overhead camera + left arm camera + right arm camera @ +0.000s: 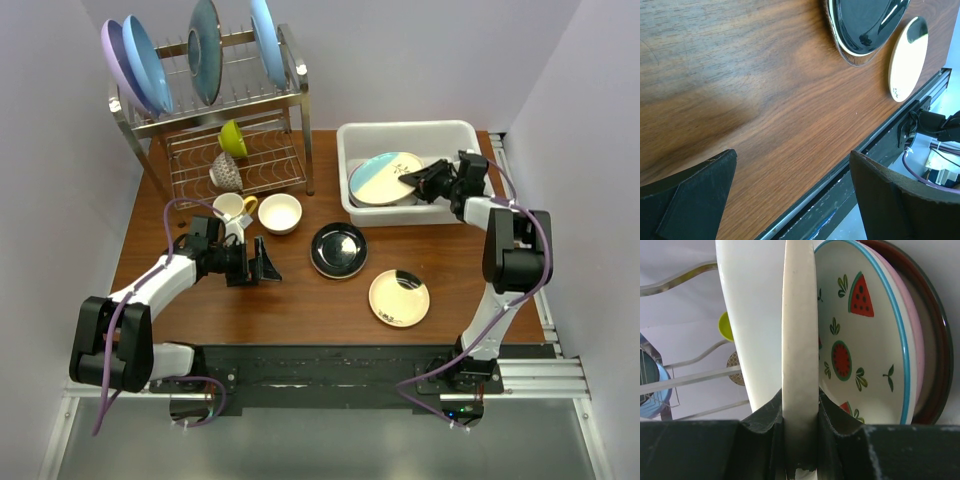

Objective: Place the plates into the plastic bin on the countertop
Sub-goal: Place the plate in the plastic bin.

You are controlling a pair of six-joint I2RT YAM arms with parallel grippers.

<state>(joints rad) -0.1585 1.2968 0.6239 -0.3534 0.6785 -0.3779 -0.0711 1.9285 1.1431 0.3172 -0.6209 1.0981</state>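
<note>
Right jaws pinch the glossy teal-and-cream plate [385, 178] edge over the bin [360, 140]; left jaws gape empty.

Landmark: bin [350, 170]. Inside it, plate stack [385, 178] fills the left half and right end effector [425, 182] the right half. Bare bench [300, 290] in front-left, between black plate [338, 249] and left end effector [262, 262]. Rack [215, 120] blocks left.

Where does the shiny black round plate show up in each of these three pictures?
Top external: the glossy black round plate lies mid-table, below the white plastic bin.
Left wrist: top edge, right of centre.
Right wrist: not in view.
Shared landmark: the small cream plate beside it.
</note>
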